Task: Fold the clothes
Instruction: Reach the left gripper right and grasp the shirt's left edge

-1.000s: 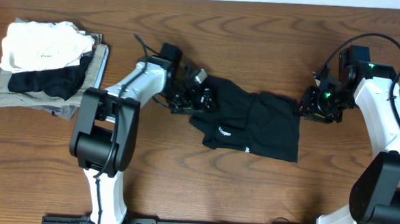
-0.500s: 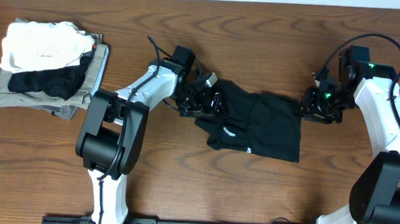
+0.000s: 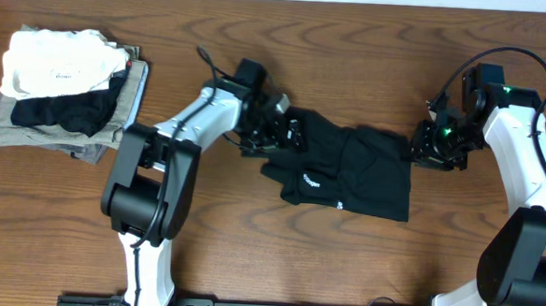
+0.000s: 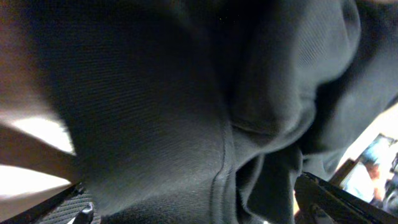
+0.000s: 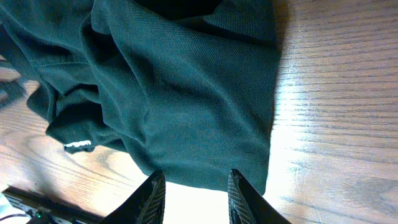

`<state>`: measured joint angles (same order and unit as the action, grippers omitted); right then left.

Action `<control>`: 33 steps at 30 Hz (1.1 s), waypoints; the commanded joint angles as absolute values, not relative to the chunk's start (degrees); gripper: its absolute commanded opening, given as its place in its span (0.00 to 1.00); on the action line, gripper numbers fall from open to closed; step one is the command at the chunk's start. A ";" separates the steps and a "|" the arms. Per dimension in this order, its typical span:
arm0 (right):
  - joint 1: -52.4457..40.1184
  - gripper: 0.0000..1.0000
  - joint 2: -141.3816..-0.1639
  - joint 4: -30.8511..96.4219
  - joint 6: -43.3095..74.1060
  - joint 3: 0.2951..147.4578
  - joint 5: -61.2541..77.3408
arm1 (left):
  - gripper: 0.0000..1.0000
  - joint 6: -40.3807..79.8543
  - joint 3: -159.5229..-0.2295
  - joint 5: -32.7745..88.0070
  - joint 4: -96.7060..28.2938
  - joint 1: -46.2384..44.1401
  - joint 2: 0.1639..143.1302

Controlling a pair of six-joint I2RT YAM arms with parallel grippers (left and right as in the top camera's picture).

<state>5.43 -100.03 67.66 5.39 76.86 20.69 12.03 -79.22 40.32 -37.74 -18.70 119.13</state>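
On the wooden table (image 3: pixel 249 255), a little toward 3 o'clock from the centre: a black short-sleeved T-shirt (image 3: pixel 356 171). Not flat and not neatly folded, but bunched into a wide, rough rectangle with soft ridges and hollows across it. Higher and more crumpled at its 9 o'clock end. Smoother toward 3 o'clock, with a rather straight hem there. Tiny white print marks (image 3: pixel 306 181) near its 7 o'clock corner (too small to read). Seen up close, a fine knitted weave, matt and thin, draping easily. A stitched seam along one fold in the left wrist view.

At the 9 o'clock end of the shirt, the left gripper (image 3: pixel 279 130): released and spread wide. Dark ribbed fingers (image 4: pixel 68 211) far apart at the lower corners of its own camera view, with loose cloth filling the space between. Nothing squeezed there.

At the 3 o'clock edge, the right gripper (image 5: pixel 196 177): only partly apart, with a bright gap between the two dark tapered fingertips. Hem on the table below them, lying flat and not pinched as far as visible.

Table of brown wood with long wavy grain, smooth and a bit shiny. At 9 to 10 o'clock, well apart from the shirt, a pile of folded garments (image 3: pixel 66 86): white on top, black under it, grey at the bottom.
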 commanded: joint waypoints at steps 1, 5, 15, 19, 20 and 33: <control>5.61 0.31 -99.66 67.68 4.16 76.86 20.32 | 0.99 13.85 -78.04 32.32 -38.22 -15.07 121.32; 5.61 0.31 -99.66 67.68 4.16 76.86 20.34 | 0.99 10.39 -78.04 35.64 -37.65 -14.04 121.32; 5.61 0.31 -99.66 67.70 4.16 76.86 20.34 | 0.99 10.37 -78.04 39.20 -36.95 -17.41 124.31; 5.56 0.31 -99.66 67.88 4.16 76.86 20.34 | 0.99 10.33 -78.04 43.88 -37.01 -18.72 125.75; 5.56 0.31 -99.66 67.92 4.16 76.86 20.34 | 0.99 10.13 -78.04 44.49 -36.99 -19.07 125.97; 5.56 0.30 -99.66 67.90 4.16 76.84 20.34 | 0.91 10.17 -78.04 43.92 -37.26 -23.18 126.04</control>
<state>5.43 -100.03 67.88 5.32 76.86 20.53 10.94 -80.18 48.47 -36.69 -21.56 121.67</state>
